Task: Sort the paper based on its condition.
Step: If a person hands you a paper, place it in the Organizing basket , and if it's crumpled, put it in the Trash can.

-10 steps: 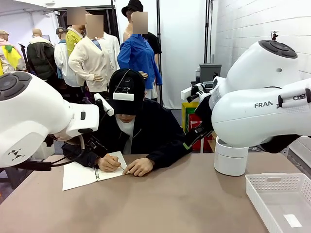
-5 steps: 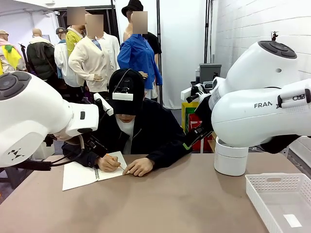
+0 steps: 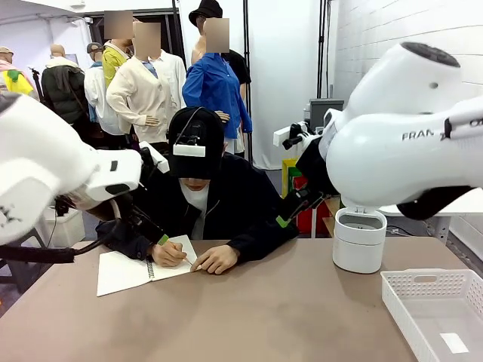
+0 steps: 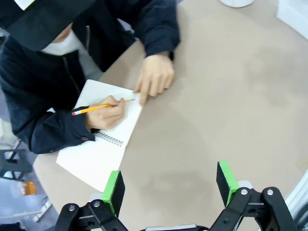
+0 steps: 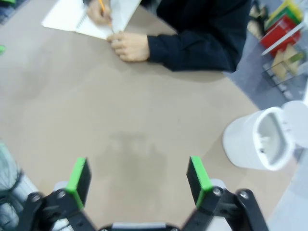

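While both end effectors hang over the tan table top [image 4: 231, 96], neither has a grasp. The left gripper [image 4: 169, 180] has its green pads spread wide with nothing between them. The right gripper [image 5: 138, 171] is equally wide and empty. Where the crumpled white paper wads lie cannot be told.

Layout:
- The white spiral-bound notebook [image 4: 103, 144] lies ahead of the left gripper, on its left-pad side.
- The person's writing hand [image 4: 107, 114], holding an orange pencil [image 4: 94, 108], rests on the notebook.
- The person's other hand [image 4: 154, 77] rests at the page edge, farther ahead.
- The white cylindrical bin [image 5: 250, 139] stands ahead of the right gripper, beyond its right pad.

Hazards:
- A descent or forward reach by the left gripper would likely strike the hands or the pencil, or pinch the page in use.
- Taking the bound notebook for loose paper would put the wrong item in the sort.
- A sideways sweep by the right gripper toward its right-pad side could tip the bin.

Change from the earlier frame: the right arm has lifted, uncovering the bin's open rim. The left arm's housing has shifted too. The person, the notebook and the white perforated tray [image 3: 434, 309] are unmoved.
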Robot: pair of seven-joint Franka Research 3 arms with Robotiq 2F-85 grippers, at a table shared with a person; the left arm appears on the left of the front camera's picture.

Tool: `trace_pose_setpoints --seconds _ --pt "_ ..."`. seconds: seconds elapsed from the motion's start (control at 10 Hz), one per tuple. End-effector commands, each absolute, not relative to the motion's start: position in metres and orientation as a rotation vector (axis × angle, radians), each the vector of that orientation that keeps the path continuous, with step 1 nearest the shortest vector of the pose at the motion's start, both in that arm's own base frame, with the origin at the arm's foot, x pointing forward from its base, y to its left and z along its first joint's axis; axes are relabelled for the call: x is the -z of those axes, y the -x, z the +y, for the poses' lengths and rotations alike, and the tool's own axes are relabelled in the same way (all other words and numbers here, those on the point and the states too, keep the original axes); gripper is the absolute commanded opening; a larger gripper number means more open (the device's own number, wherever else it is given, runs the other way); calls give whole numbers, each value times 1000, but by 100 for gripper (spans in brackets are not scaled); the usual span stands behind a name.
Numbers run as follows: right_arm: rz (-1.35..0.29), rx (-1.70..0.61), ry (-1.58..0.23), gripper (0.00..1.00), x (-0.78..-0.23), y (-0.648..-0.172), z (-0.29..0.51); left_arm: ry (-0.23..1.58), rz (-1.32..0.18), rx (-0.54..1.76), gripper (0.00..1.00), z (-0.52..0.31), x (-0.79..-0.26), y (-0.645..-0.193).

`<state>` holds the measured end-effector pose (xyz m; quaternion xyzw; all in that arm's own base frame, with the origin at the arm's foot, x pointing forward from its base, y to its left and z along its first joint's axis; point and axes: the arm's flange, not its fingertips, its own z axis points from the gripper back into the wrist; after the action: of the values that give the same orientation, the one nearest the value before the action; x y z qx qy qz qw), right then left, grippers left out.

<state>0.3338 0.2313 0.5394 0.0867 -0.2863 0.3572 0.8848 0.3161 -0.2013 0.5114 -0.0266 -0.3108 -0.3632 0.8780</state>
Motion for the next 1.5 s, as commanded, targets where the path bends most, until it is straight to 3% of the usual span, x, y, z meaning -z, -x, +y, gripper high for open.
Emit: trace_pose_setpoints --seconds 0.0,0.5,1.4 --pt "-584 -797 -186 100 -553 -337 227 91 -620 773 100 -172 -548 -299" --pt "-633 -797 -227 100 -607 -326 206 26 -712 701 100 -116 -602 -251" --pt "-680 -718 -211 100 -661 -351 187 83 -882 589 100 -60 -656 -287"
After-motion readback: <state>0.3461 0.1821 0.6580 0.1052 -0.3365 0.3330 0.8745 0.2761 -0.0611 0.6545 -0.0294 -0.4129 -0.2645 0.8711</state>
